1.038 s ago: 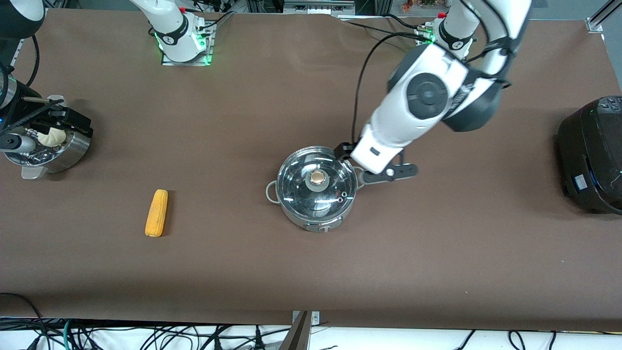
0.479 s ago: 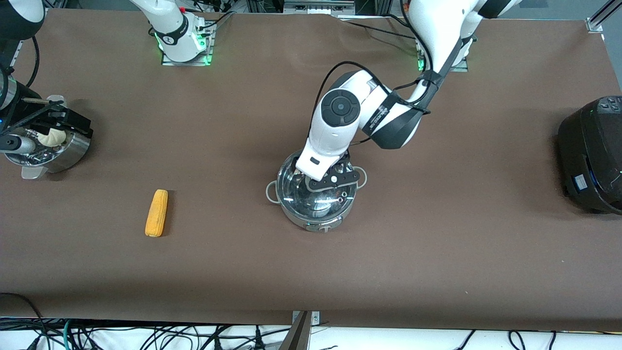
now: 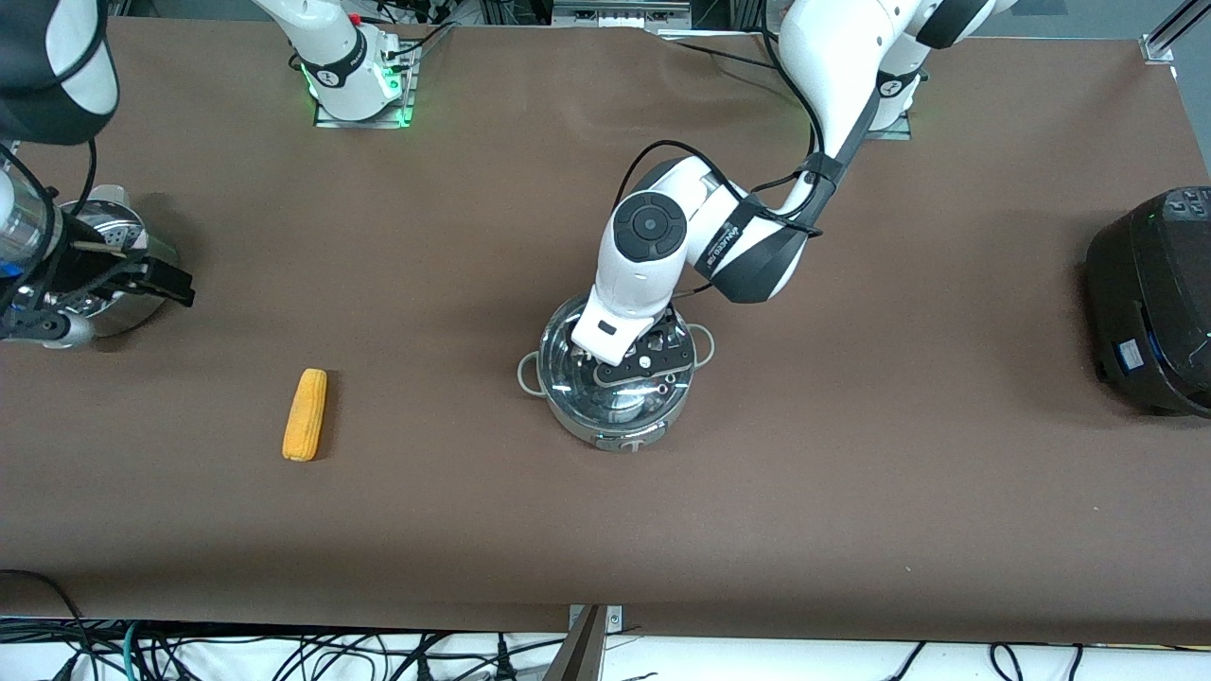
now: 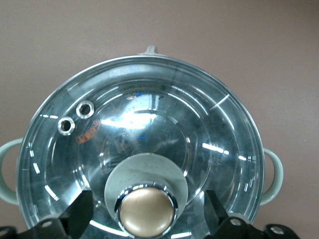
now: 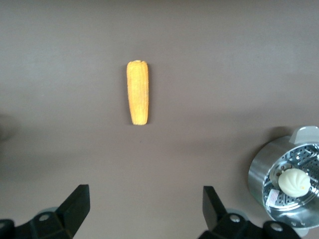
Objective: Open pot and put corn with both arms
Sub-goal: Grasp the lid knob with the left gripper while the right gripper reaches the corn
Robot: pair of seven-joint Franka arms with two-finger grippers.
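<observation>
Brown worktop (image 3: 851,492), bearing all items. Black rice cooker (image 3: 1149,303) at the left arm's end of the worktop. Left arm (image 3: 662,246), reaching from its base down over the pot. Pot (image 3: 615,378), shiny steel with grey loop handles, near the middle of the worktop; its glass lid (image 4: 149,124) is on, tan knob (image 4: 146,211) at the centre. Steamer pot (image 5: 286,181) at the right arm's end of the worktop, with a white bun (image 5: 294,181) on its perforated insert. Corn (image 3: 305,414), lying flat on the worktop between steamer pot and pot, nearer the front camera than the steamer pot, well apart from the pot. Left pincer (image 3: 632,364), directly over the lid, fingers spread, one on each side of the knob and not touching it. Right pincer (image 5: 144,206), spread and holding nothing, up in the air over bare worktop between the steamer pot and the corn.
</observation>
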